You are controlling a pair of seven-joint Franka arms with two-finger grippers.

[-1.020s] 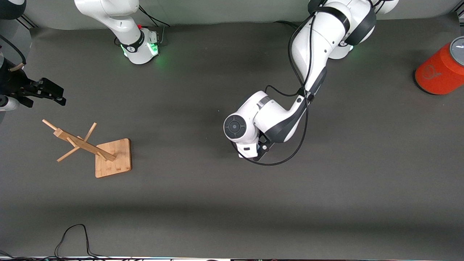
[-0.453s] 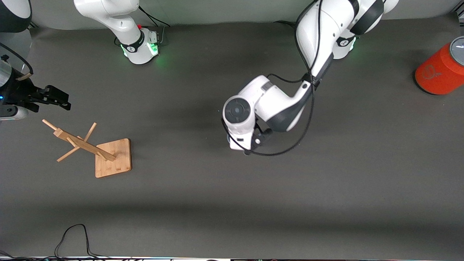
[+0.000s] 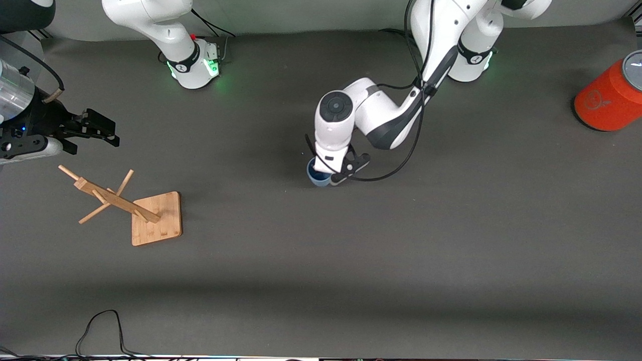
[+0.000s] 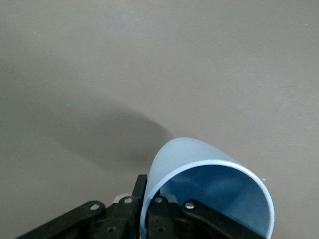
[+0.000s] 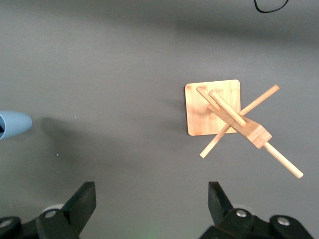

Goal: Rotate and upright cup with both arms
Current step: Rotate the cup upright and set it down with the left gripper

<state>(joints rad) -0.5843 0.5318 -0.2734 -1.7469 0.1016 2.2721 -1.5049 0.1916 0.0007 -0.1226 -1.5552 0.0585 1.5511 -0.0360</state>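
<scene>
The light blue cup point(image 3: 316, 175) hangs under my left wrist over the middle of the table. My left gripper point(image 3: 332, 175) is shut on its rim. In the left wrist view the left gripper point(image 4: 148, 188) pinches the cup point(image 4: 199, 167) wall, one finger outside and one inside, and the cup's open mouth faces the camera. My right gripper point(image 3: 111, 132) is open and empty, in the air above the wooden rack at the right arm's end of the table. The right wrist view shows the right gripper point(image 5: 152, 201) with its jaws wide apart and the cup point(image 5: 12, 124) at the picture's edge.
A wooden peg rack point(image 3: 125, 203) on a square base stands at the right arm's end; it also shows in the right wrist view point(image 5: 224, 114). A large orange cylinder point(image 3: 609, 98) with a grey top stands at the left arm's end. A black cable point(image 3: 100, 326) lies by the front edge.
The left arm has drawn back toward its base and turned its wrist, and the cup now shows under it. The right gripper has moved in toward the table's middle.
</scene>
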